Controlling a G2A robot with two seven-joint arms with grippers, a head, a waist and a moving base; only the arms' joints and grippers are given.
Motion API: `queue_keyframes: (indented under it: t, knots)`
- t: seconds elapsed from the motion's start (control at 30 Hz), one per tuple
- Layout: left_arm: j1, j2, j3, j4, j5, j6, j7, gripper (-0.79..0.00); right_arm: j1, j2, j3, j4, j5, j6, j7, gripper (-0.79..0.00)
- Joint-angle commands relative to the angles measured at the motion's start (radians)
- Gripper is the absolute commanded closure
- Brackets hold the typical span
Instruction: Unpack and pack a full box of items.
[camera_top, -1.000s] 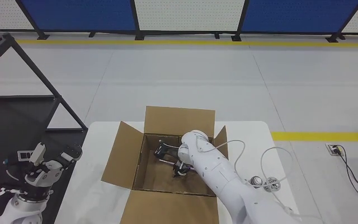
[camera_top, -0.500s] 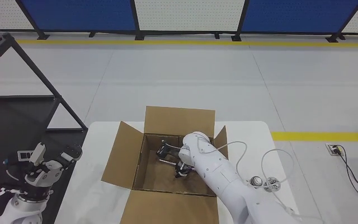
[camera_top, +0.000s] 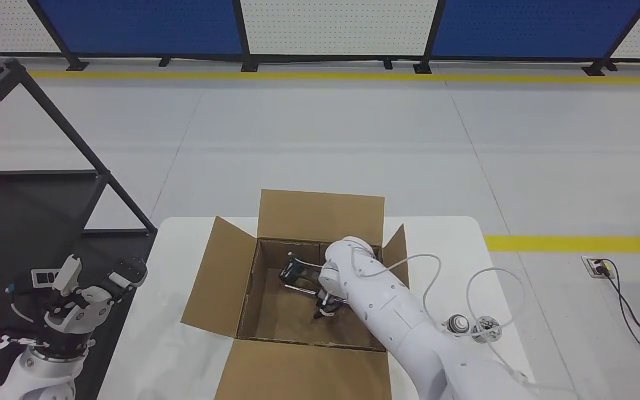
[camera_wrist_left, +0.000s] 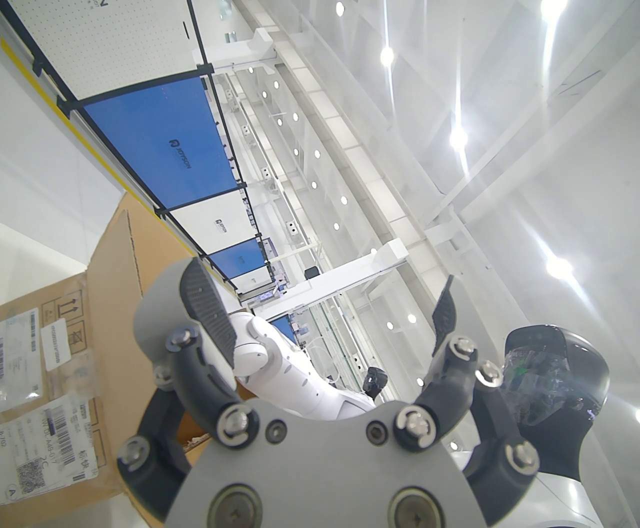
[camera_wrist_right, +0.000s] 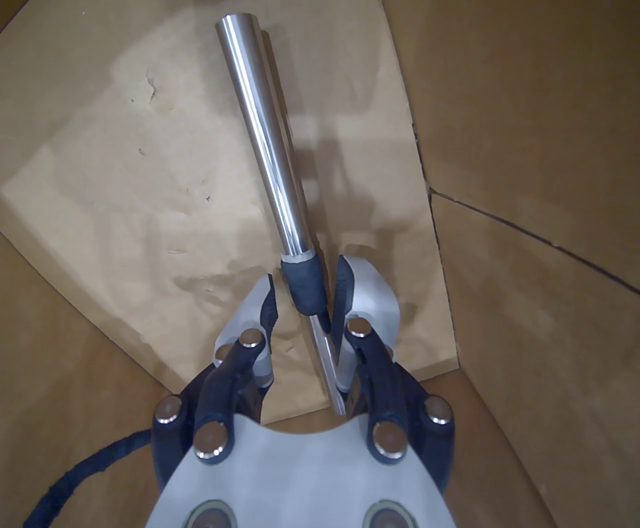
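A: What is in the container?

B: The cardboard box (camera_top: 225, 270) stands open in the middle of the white worktop (camera_top: 450, 250), with its flaps folded outward. Creased brown paper (camera_wrist_right: 125, 175) lines its floor. A shiny metal tube (camera_wrist_right: 265, 150) lies on the paper, with a black sleeve (camera_wrist_right: 305, 287) partway along it.

A: And the right pincer?

B: The right pincer (camera_wrist_right: 307, 280) is down inside the box. It is closing and straddles the black sleeve, one finger on each side with a slim gap at each pad, so it grips nothing.

A: Anything else in there?

B: Seen from above, the dark framed object (camera_top: 293, 270) toward the far wall is the right arm's own wrist camera mount. The arm covers much of the box's right half.

A: The other arm?

B: The left pincer (camera_wrist_left: 320, 285) is spread wide and holds nothing, and it points up at the ceiling lights. It sits off the worktop's left edge. The box's outer side, with its paper labels (camera_wrist_left: 30, 350), is near it.

A: What else is around?

B: A black metal rack (camera_top: 60, 200) stands on the floor left of the worktop. Right of the box, two small round things (camera_top: 458, 323) lie on the worktop beside loops of white cable (camera_top: 480, 285). I cannot tell what they are. Blue and white panels (camera_top: 340, 25) stand beyond a yellow floor line (camera_top: 300, 75).
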Motion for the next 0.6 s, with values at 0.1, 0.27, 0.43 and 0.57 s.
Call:
queue_keyframes:
  t: [0.1, 0.27, 0.43, 0.57]
  knots:
    - [0.000, 0.000, 0.000, 0.000, 0.000, 0.000, 0.000, -0.785, -0.003, 0.001, 0.007, 0.000, -0.007, 0.009, 0.017, -0.277]
    - [0.000, 0.000, 0.000, 0.000, 0.000, 0.000, 0.000, -0.785, -0.007, 0.003, 0.018, 0.008, -0.004, -0.003, 0.024, -0.274]
    - [0.000, 0.000, 0.000, 0.000, 0.000, 0.000, 0.000, -0.785, -0.012, 0.004, 0.027, 0.009, -0.006, -0.007, 0.023, -0.154]
    - [0.000, 0.000, 0.000, 0.000, 0.000, 0.000, 0.000, -0.785, -0.014, 0.004, 0.032, 0.006, -0.013, -0.007, 0.026, 0.000]
